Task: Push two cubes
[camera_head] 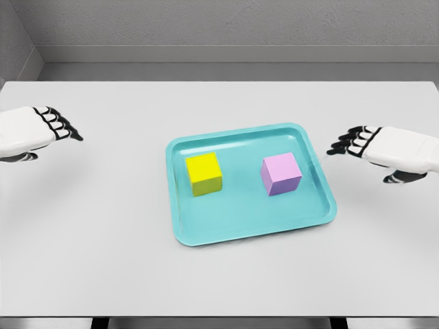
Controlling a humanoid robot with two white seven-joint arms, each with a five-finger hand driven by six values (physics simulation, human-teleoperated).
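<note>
A yellow cube (204,174) sits in the left half of a teal tray (247,223), and a pink cube (280,173) sits in the right half, a gap between them. My left hand (58,127) hovers over the table far left of the tray, fingers extended and holding nothing. Just right of the tray's rim, my right hand (351,142) is stretched flat with its fingertips pointing toward the pink cube, touching nothing.
The tray lies near the middle of a white table (103,240). A grey wall runs behind the table's far edge.
</note>
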